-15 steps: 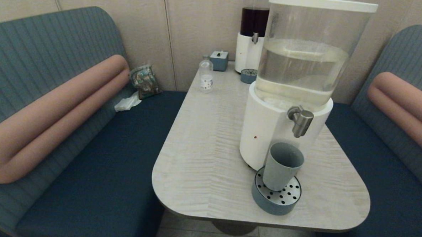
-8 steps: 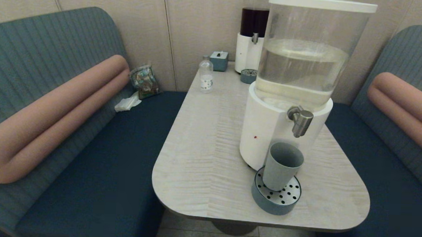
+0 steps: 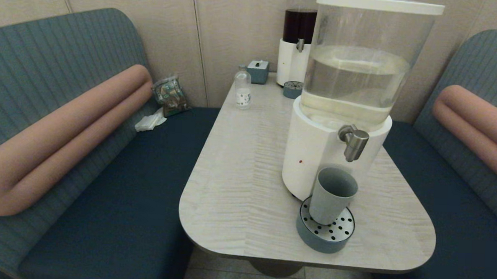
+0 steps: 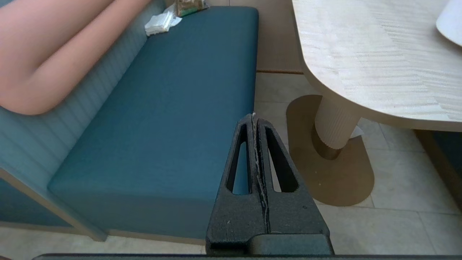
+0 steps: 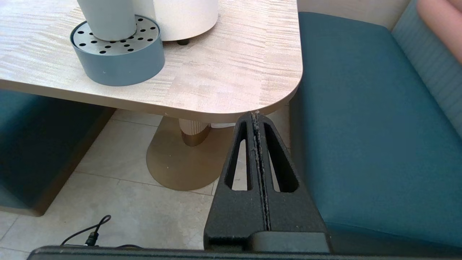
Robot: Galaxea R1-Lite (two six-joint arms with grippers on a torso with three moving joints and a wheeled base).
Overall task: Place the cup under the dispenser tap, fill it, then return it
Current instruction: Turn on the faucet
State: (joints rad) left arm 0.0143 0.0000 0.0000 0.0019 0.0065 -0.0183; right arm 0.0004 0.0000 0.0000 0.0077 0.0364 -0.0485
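Observation:
The grey-green cup (image 3: 332,195) stands upright on the round blue-grey tray (image 3: 324,239) with the perforated metal top, a little in front of and below the steel dispenser tap (image 3: 353,142) of the big clear-tank dispenser (image 3: 351,89). The cup (image 5: 107,18) and the tray (image 5: 119,61) also show in the right wrist view. My left gripper (image 4: 253,117) is shut and empty, low beside the left bench, below table height. My right gripper (image 5: 255,115) is shut and empty, just under the table's near right corner. Neither arm shows in the head view.
A small clear bottle (image 3: 242,90), a blue-grey box (image 3: 258,70), a second small tray (image 3: 293,89) and the dark-liquid dispenser (image 3: 297,41) stand at the table's far end. Blue benches (image 3: 116,184) flank the table (image 3: 238,185). A cable (image 5: 86,234) lies on the floor.

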